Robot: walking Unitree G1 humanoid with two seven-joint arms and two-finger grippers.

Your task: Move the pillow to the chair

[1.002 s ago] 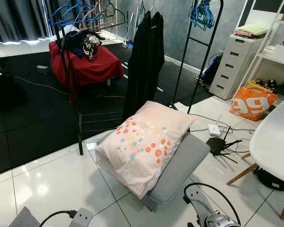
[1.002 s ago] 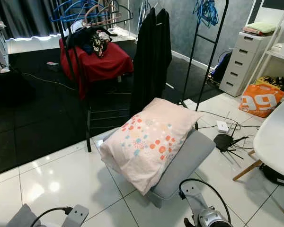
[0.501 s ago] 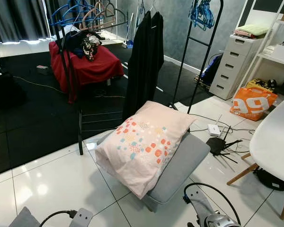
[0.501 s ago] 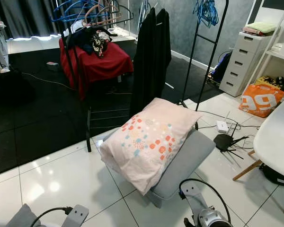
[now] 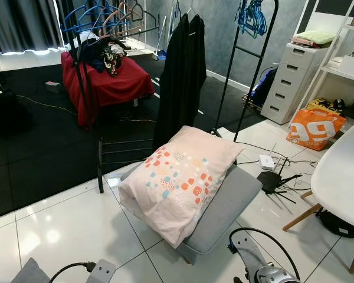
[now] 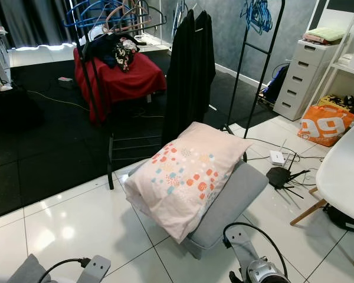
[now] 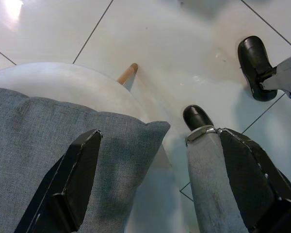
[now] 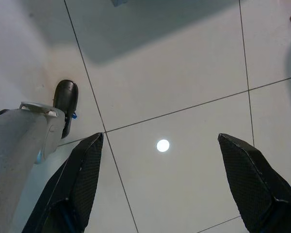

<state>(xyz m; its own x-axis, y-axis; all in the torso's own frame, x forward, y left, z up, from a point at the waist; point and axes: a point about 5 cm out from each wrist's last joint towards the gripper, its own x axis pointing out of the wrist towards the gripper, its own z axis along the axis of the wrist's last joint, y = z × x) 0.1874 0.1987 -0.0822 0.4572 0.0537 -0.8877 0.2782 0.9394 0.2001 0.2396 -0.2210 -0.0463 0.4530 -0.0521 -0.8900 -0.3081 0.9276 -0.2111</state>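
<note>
The pink pillow with coloured dots lies tilted on a grey padded seat in the middle of the white tiled floor. A white chair with wooden legs stands at the right edge. Both arms hang low by my body: the left arm and the right arm show at the bottom edge. My left gripper is open over a grey cushion on a white round seat. My right gripper is open above bare floor tiles, holding nothing.
A black clothes rack with a black garment stands just behind the pillow. A router and cables lie on the floor at its right. An orange bag, white drawers and a red-draped seat are farther back.
</note>
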